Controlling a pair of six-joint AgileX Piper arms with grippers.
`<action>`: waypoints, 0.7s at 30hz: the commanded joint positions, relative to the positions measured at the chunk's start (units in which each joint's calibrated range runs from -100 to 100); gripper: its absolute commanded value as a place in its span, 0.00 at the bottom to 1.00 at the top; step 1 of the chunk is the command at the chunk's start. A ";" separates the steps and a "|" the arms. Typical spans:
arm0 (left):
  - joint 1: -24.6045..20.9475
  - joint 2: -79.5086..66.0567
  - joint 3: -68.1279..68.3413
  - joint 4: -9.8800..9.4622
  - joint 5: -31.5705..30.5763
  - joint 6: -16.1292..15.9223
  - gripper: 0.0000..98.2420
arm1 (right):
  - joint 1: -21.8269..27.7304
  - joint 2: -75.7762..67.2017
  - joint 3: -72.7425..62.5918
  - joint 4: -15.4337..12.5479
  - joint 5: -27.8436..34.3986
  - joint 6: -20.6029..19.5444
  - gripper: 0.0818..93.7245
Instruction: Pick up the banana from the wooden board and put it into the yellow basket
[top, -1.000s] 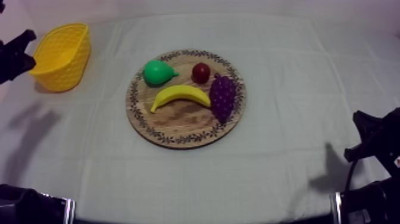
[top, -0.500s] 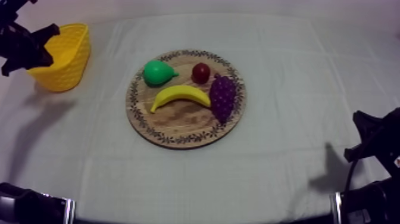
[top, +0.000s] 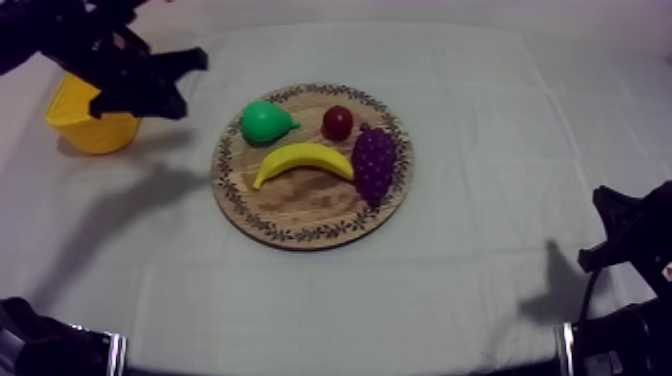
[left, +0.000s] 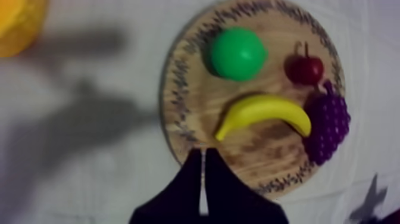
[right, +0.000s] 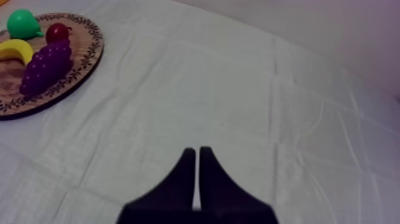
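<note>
Banana (top: 303, 160) spans board (top: 300, 212) left-right, ends nearward

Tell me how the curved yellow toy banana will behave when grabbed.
Probably stiff: the curved yellow toy banana keeps an even moulded arc. Its smooth skin may slip. Lying flat on the round wooden board, it likely pivots rather than rolls.

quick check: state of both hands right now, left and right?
Left hand: closed, holding nothing, in the air near the edge of the round wooden board with a patterned rim.
Right hand: closed, holding nothing.
</note>
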 joint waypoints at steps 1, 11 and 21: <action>3.99 2.83 -1.30 0.48 -0.44 -0.17 0.00 | -0.02 -0.01 0.04 0.00 0.00 -0.02 0.00; 8.39 12.94 -7.12 4.17 -3.38 -2.98 0.00 | -0.02 -0.01 0.04 0.00 0.00 -0.02 0.00; 9.21 17.74 -11.77 5.70 -4.55 -10.31 0.00 | -0.02 -0.01 0.04 0.00 0.00 -0.02 0.00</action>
